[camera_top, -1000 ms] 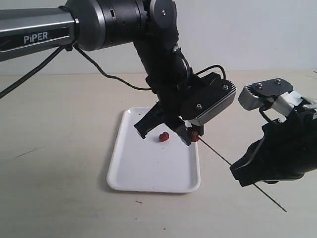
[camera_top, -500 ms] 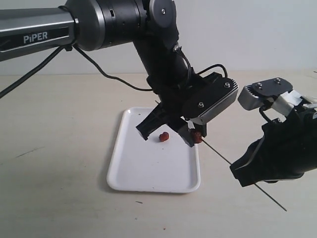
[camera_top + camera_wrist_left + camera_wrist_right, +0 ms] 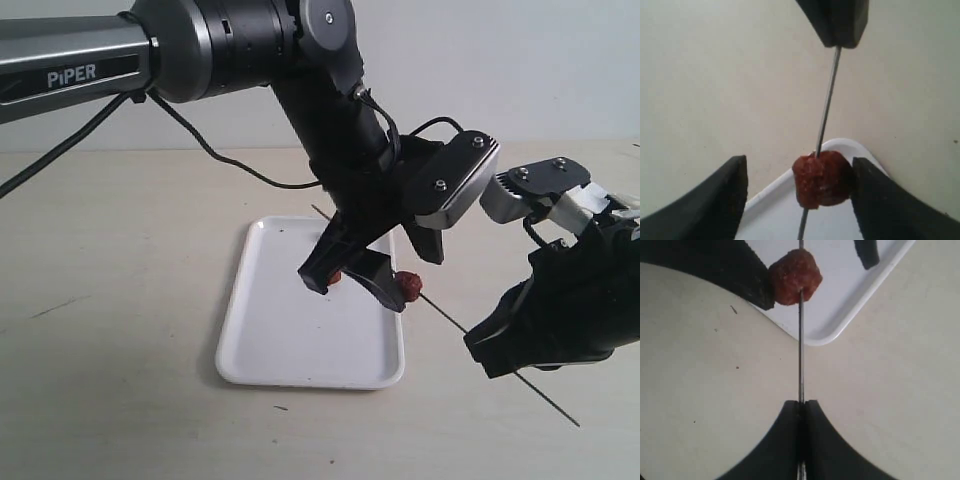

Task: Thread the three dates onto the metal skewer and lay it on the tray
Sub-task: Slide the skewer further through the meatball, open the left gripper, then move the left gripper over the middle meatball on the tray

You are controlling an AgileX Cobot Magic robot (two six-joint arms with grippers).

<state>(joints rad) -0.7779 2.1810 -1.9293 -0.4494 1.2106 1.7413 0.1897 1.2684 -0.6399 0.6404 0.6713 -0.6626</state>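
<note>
My right gripper [image 3: 497, 362] [image 3: 801, 407] is shut on the thin metal skewer [image 3: 446, 319] [image 3: 801, 360] [image 3: 827, 100], which slants up over the white tray [image 3: 300, 352] [image 3: 840, 315] [image 3: 767, 217]. One dark red date [image 3: 408, 286] [image 3: 820, 179] [image 3: 795, 277] is threaded on the rod. My left gripper [image 3: 356, 290] [image 3: 799, 200] stands open around it, and one finger touches the date. A second date [image 3: 333, 277] lies on the tray, partly hidden behind a left finger. The third date is out of view.
The beige table [image 3: 120, 300] spreads round the tray. The left arm's black cable [image 3: 200, 140] hangs at the back left. The skewer's free end [image 3: 570, 420] sticks out past the right gripper, low over the table.
The left gripper has turned and slid down the skewer toward the right gripper. The threaded date has moved along the rod with it. The right gripper has held still.
</note>
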